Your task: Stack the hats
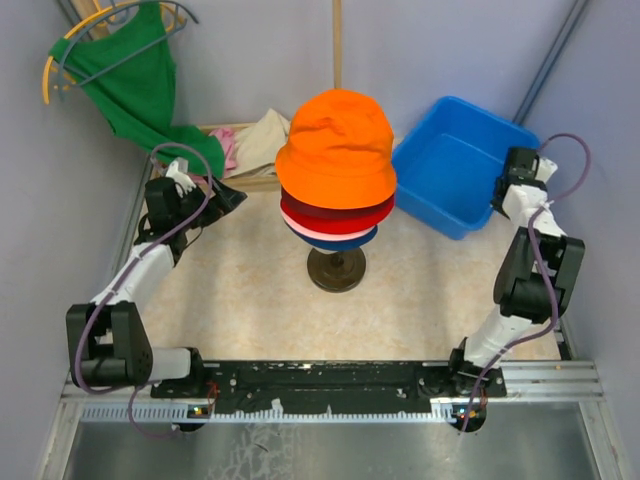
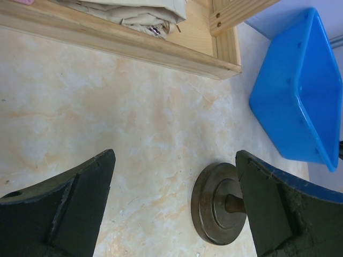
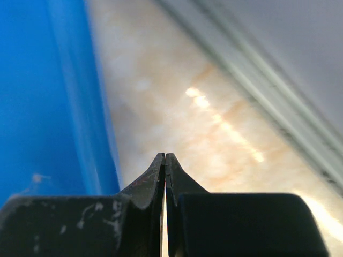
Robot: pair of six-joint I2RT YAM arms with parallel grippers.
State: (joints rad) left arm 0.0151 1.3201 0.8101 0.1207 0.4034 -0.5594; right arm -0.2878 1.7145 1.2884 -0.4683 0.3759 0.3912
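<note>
Hats (image 1: 336, 150) appear fully stacked on the stand (image 1: 335, 270), so park the spread left end effector (image 2: 174, 155) and pressed-together right end effector (image 3: 165, 159) well clear of them.

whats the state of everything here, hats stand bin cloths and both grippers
orange bucket hat: topmost on the stack
hats beneath: stacked under it, red, pink, navy edges showing
stand: upright, carrying the stack
blue bin: upright, nothing seen inside
green garment: hanging up, unfolded
beige cloth: crumpled in the wooden tray
left gripper: open, empty
right gripper: shut, empty
</note>
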